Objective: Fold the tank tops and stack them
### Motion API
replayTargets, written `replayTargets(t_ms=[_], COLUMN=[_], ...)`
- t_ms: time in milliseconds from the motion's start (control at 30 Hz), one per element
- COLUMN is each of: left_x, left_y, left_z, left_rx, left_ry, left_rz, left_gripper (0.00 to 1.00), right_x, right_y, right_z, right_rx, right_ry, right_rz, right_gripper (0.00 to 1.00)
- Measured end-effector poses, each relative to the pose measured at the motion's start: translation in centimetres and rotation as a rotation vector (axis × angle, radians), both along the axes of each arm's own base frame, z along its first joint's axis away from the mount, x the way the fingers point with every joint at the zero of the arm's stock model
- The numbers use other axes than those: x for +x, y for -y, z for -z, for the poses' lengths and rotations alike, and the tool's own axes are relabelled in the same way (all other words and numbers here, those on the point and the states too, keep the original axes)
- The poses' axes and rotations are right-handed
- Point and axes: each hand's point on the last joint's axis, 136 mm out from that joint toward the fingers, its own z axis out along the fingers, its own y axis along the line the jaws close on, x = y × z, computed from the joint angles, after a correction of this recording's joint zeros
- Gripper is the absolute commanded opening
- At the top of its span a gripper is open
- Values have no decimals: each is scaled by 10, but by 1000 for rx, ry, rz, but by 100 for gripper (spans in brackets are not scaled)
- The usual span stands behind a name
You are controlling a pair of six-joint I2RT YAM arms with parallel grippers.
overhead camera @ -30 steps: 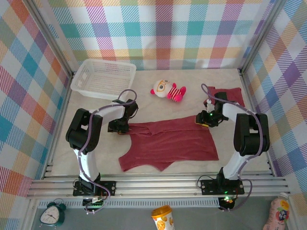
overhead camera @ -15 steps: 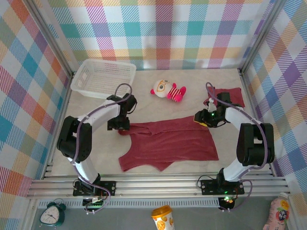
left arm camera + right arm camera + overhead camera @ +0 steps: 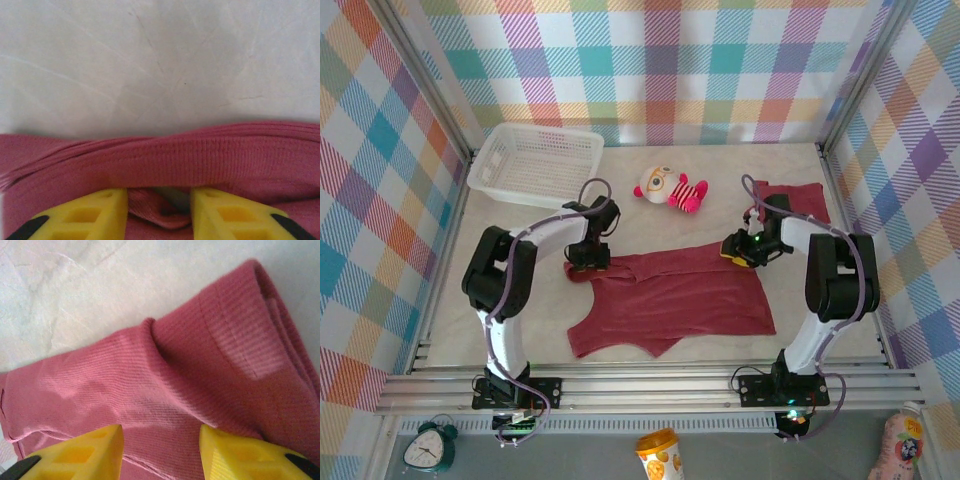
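One maroon tank top (image 3: pixel 670 300) lies spread flat mid-table. My left gripper (image 3: pixel 588 262) is down at its back left corner. In the left wrist view that gripper (image 3: pixel 159 200) has its yellow fingers (image 3: pixel 100 212) apart astride a bunched fold of the cloth (image 3: pixel 200 155), with a dark gap still beside the fold. My right gripper (image 3: pixel 738 250) sits on the back right corner. Its fingers (image 3: pixel 90 452) stand apart over the ribbed cloth (image 3: pixel 165 380), which lies loose between them. A second tank top (image 3: pixel 802 198) lies folded at the back right.
A striped plush doll (image 3: pixel 670 188) lies behind the spread top. A white basket (image 3: pixel 535 160) stands at the back left. Checked walls and metal rails close in the table on all sides.
My left gripper has shifted right onto the top's back left corner and its jaws have narrowed around a fold. The right gripper has edged slightly left.
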Motion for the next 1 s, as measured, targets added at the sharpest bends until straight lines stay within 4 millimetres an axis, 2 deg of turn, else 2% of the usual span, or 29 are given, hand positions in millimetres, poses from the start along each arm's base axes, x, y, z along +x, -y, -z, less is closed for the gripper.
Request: replayTargets(t_ms=[133, 333, 500, 633, 733, 833, 933, 1000], left_x=[3, 16, 32, 41, 45, 43, 25, 8], left_y=[-2, -19, -43, -61, -64, -58, -45, -30], left_z=[3, 4, 1, -4, -14, -24, -40, -55], left_rx=[-5, 8, 61, 117, 134, 101, 34, -16], left_ry=[-4, -2, 2, -6, -11, -11, -14, -3], left_rz=[18, 22, 17, 18, 24, 19, 10, 14], left_gripper=[32, 31, 36, 45, 51, 56, 58, 59], right_x=[2, 15, 21, 23, 16, -3, -30, -51], right_y=[-5, -22, -39, -48, -49, -49, -47, -46], right_z=[4, 3, -4, -17, -40, -68, -87, -88], right_rx=[-15, -23, -29, -42, -58, -91, -152, -198], right_ry=[-5, 22, 74, 153, 238, 348, 439, 468], right_rz=[-30, -91, -171, -260, -334, -409, -488, -551], right_gripper=[45, 46, 49, 53, 55, 56, 58, 58])
